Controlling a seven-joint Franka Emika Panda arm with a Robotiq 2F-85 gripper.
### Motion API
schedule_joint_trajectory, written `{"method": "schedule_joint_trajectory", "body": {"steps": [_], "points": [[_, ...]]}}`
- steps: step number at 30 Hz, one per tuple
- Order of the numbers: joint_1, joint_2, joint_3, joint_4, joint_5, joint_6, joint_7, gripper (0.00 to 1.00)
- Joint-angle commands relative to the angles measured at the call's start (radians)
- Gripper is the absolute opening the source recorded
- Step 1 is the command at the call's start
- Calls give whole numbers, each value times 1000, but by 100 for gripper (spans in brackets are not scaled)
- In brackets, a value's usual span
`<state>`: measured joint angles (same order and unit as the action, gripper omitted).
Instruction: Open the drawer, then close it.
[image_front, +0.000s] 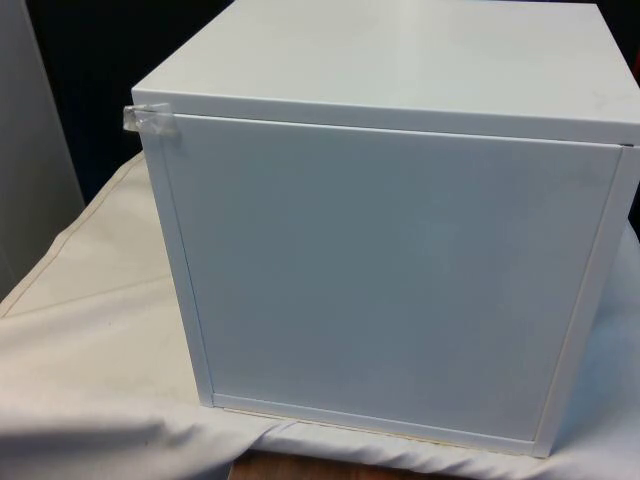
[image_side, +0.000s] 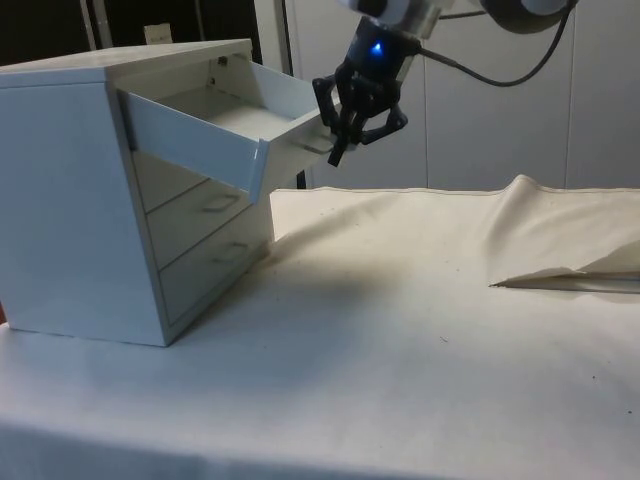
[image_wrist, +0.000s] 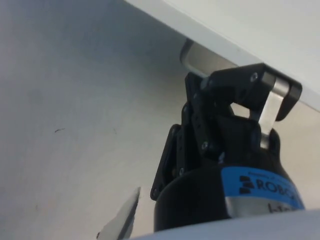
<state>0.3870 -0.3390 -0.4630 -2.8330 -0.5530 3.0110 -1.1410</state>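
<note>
Drawer (image_side: 215, 125) pulled well out of the chest (image_side: 60, 200), gripper (image_side: 350, 125) at its handle (image_wrist: 200, 59).

Opening half apparently done; closing left to do. Top drawer juts toward 3 o'clock in the side view, empty as far as visible, with gripper at its front end, fingers (image_wrist: 272, 107) seemingly closed on the handle. Count: one chest, four drawers, three lower ones shut; one gripper; one white cloth (image_side: 400, 330). Front view gives chest's plain back, tape scrap (image_front: 150, 120) at 10 o'clock corner.
</note>
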Motion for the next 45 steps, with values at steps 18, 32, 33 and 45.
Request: {"method": "schedule_joint_trajectory", "body": {"steps": [18, 32, 33, 45], "points": [[1, -11, 1, 29, -8, -25, 31, 0], [-12, -34, 19, 90, -24, -74, 65, 0], [-11, -36, 19, 93, -24, -78, 66, 0], [4, -32, 18, 150, -21, -113, 85, 0]]}}
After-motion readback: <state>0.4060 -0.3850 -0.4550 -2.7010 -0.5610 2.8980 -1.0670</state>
